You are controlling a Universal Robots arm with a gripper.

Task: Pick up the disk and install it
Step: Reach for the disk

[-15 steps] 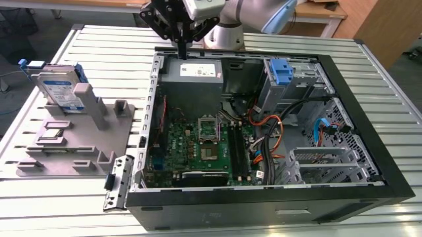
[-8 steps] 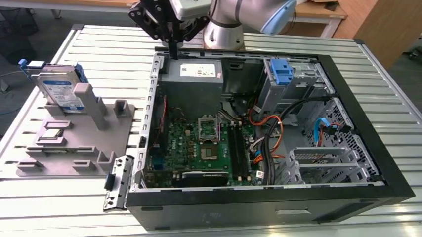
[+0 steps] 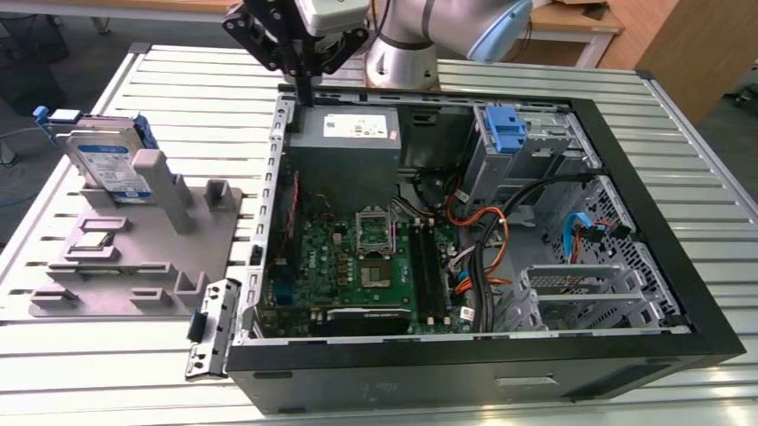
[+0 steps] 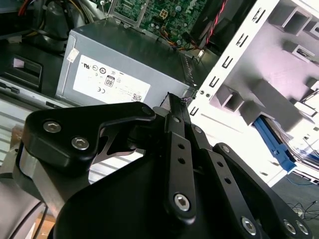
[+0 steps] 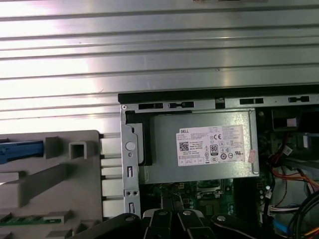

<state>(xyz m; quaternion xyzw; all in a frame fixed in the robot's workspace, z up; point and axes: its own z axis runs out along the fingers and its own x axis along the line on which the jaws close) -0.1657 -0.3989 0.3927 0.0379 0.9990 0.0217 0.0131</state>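
Slatted metal table (image 3: pixel 177 80) under everything; gripper (image 3: pixel 304 96) hangs over an edge of the open computer case (image 3: pixel 474 373) near the power supply (image 3: pixel 343 129), fingers pinched together, empty. Disk (image 3: pixel 106 164) stands upright in grey fixture (image 3: pixel 142 266) at exterior view's left, well apart.

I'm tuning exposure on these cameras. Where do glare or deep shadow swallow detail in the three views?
First wrist view: the slatted table glares in bright bands. Second wrist view: the grey fixture washes out towards white, and the gripper is a dark mass in front. Exterior view: the light is even, and only the inside of the computer case falls into shadow.
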